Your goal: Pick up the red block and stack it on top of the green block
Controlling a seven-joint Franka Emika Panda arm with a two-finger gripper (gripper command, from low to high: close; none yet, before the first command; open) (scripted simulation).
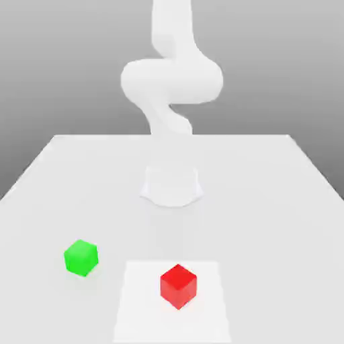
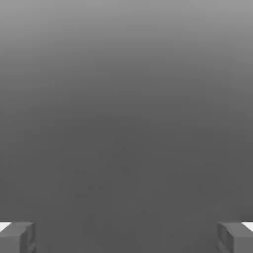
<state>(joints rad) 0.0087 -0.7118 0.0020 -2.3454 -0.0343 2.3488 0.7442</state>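
Two cubes apart — red block (image 1: 178, 285), green block (image 1: 81, 256) — tool (image 2: 126, 237) spread wide.

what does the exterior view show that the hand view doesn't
Exterior view alone: the red block on a paler patch of the table, the green block apart from it toward the exterior view's left, and the white arm rising behind them. Hand view alone: the hand, its two fingertips spread wide apart with nothing between them, against plain grey. Shared: no single item can be matched across the two views.
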